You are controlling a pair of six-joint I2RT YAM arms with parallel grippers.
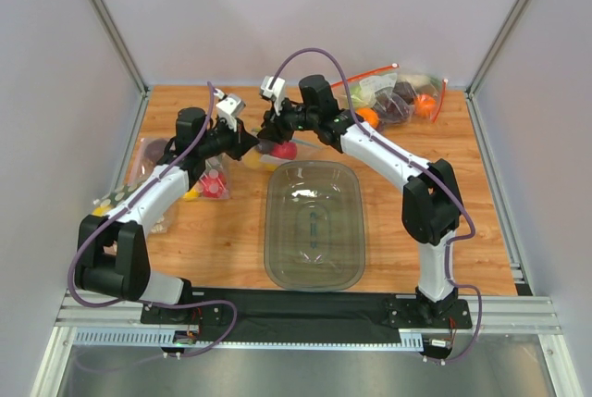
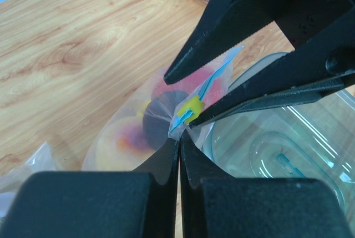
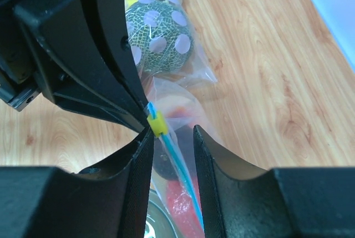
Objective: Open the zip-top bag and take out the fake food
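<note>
A small clear plastic zip-top bag with a light-blue zip strip sits between the two grippers, just beyond the far rim of the clear plastic tub on the wooden table. Whether the bag's bottom rests on the wood cannot be told.

The left gripper has its jaws pressed together on the bag's top edge beside the yellow slider, and its own fingers hide the exact pinch. The right gripper has its jaws parted, one finger on either side of the zip strip, gripping nothing. The slider touches one fingertip.

Through the cloudy plastic the fake food shows only as blurs:
- a red apple
- a dark maroon plum
- an orange-yellow peach
- a yellow patch, mostly covered

In the top view the arms hide part of the bag.
</note>
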